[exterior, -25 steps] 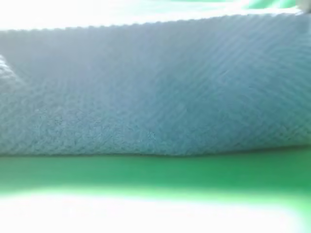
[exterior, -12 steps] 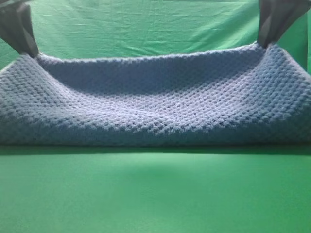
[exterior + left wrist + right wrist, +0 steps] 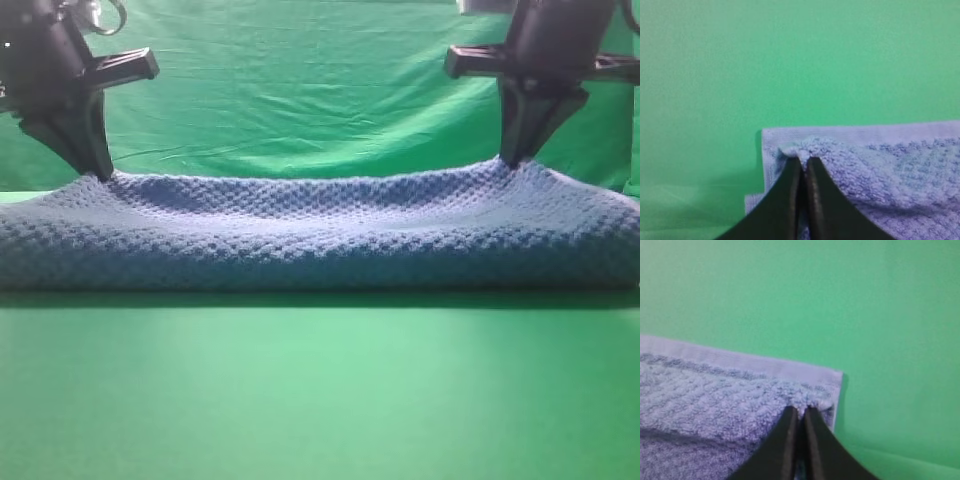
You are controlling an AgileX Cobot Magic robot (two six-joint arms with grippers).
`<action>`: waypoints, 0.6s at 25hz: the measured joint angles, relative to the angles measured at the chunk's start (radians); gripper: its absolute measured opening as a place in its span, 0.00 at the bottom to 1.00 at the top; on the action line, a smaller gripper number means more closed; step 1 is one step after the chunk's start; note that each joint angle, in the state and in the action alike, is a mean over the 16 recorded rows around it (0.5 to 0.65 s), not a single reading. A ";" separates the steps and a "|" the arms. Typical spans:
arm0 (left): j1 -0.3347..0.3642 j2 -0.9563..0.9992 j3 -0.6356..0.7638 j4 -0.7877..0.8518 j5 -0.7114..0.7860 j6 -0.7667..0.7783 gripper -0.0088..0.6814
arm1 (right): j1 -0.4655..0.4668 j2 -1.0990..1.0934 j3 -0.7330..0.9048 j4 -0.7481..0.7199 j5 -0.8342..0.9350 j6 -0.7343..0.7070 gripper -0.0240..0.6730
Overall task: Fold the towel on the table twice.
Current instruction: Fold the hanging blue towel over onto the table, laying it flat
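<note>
First fold nearly laid, both corners pinched

My left tool and right tool are each clamped on a far corner of the towel, which lies doubled on the surface. I judge an uneven release could leave the hems skewed; the thick blue-grey waffle weave sags softly between my grips and may bunch

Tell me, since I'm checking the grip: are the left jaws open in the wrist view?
No, the left gripper is shut on a corner of the towel.
</note>
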 joint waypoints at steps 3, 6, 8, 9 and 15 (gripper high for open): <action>0.000 0.023 -0.004 0.006 -0.017 -0.001 0.01 | -0.004 0.041 -0.019 0.007 -0.009 -0.010 0.03; 0.000 0.036 -0.005 0.013 -0.028 -0.003 0.01 | -0.005 0.070 -0.030 0.013 -0.022 -0.018 0.03; 0.000 0.042 -0.006 0.019 -0.034 -0.004 0.02 | -0.005 0.082 -0.033 0.015 -0.032 -0.021 0.04; 0.000 0.045 -0.006 0.022 -0.037 -0.005 0.03 | -0.005 0.087 -0.034 0.016 -0.037 -0.021 0.05; 0.000 0.051 -0.006 0.054 -0.045 -0.009 0.22 | -0.005 0.101 -0.037 0.015 -0.057 -0.021 0.23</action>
